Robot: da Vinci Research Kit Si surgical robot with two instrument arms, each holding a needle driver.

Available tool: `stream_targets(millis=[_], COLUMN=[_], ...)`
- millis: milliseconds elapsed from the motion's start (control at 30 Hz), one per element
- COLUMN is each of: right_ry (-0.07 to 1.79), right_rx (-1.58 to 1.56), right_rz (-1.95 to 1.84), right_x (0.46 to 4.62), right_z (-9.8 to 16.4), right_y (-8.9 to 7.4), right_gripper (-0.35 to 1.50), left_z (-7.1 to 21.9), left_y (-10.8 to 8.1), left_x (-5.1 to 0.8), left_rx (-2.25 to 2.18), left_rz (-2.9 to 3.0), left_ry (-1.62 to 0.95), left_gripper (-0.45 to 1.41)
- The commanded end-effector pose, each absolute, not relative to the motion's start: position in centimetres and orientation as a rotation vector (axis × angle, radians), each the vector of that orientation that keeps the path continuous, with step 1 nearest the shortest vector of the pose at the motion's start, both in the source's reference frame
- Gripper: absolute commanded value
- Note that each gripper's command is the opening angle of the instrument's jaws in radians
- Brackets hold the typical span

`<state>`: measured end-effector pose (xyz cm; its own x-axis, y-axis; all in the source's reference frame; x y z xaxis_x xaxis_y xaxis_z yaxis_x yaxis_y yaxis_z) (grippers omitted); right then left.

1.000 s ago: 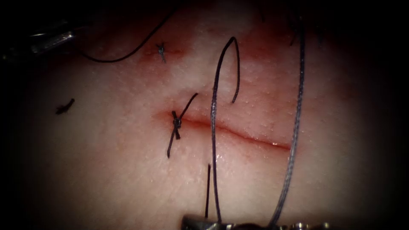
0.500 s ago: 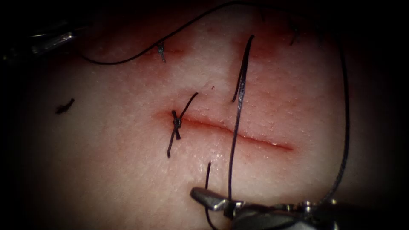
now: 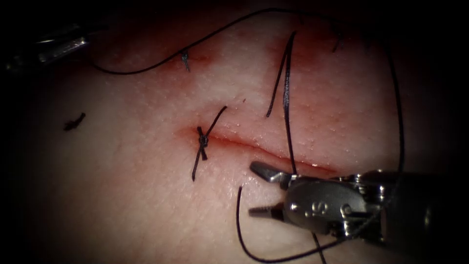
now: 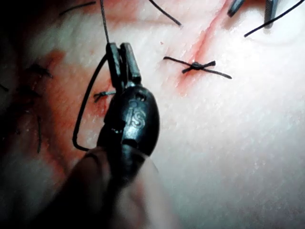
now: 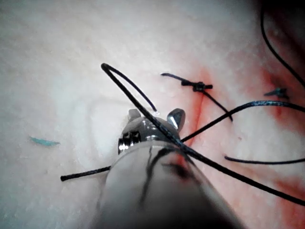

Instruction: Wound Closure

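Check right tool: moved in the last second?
Yes. The right tool, jaws open, has come up from the endoscope view's bottom edge toward the cut, right of the fixed knot.

Right tool [image 3: 266,191]: grey metal wrist housing, rounded, stamped "S", with small round pins and screws behind it.
Right shaft [image 3: 420,215]: dark, thick tube.
Right jaws: two short, tapered, silvery blades.
Left tool [image 4: 121,59]: dark bulbous housing with embossed "S" marking; two slim, dark, straight blades.
Left shaft [image 4: 102,191]: dark, smooth cylinder.
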<state>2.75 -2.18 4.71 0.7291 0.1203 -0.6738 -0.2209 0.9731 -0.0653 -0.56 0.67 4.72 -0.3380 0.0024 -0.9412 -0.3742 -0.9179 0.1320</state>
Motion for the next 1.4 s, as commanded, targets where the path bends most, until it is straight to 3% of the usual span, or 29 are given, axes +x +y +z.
stream_targets(millis=[33,167,233,267,367,1167,1333,1367,1400], right_ry=[0.73,0.733,0.734,0.734,0.728,0.705,0.762,0.782,0.798], right_rx=[-0.141,-0.125,-0.124,-0.124,-0.125,0.211,0.162,0.135,0.111], right_rz=[0.179,0.16,0.16,0.16,0.156,-0.074,-0.087,-0.066,-0.049], right_x=[2.88,2.92,2.93,2.93,2.9,3.18,3.18,3.16,3.13], right_z=[4.8,4.9,4.9,4.9,4.8,3.6,3.5,3.6,3.6], right_y=[-2.3,-2.3,-2.4,-2.4,-2.4,-3.3,-3.1,-2.9,-2.9], right_gripper=[1.35,1.3,1.11,1.11,-0.35,-0.35,-0.35,0.09,0.41], left_z=[4.8,4.8,4.8,4.8,4.8,4.8,4.8,4.8,4.8], left_y=[0.7,0.7,0.7,0.7,0.7,0.7,0.7,0.7,0.7], left_x=[-0.61,-0.61,-0.61,-0.61,-0.61,-0.6,-0.6,-0.6,-0.6], left_rx=[-1.65,-1.65,-1.649,-1.649,-1.649,-1.651,-1.65,-1.65,-1.65], left_rz=[2.344,2.344,2.34,2.34,2.34,2.34,2.34,2.34,2.34], left_ry=[0.481,0.481,0.476,0.476,0.476,0.475,0.475,0.475,0.475], left_gripper=[-0.45,-0.45,-0.45,-0.45,-0.45,-0.45,-0.45,-0.45,-0.45])
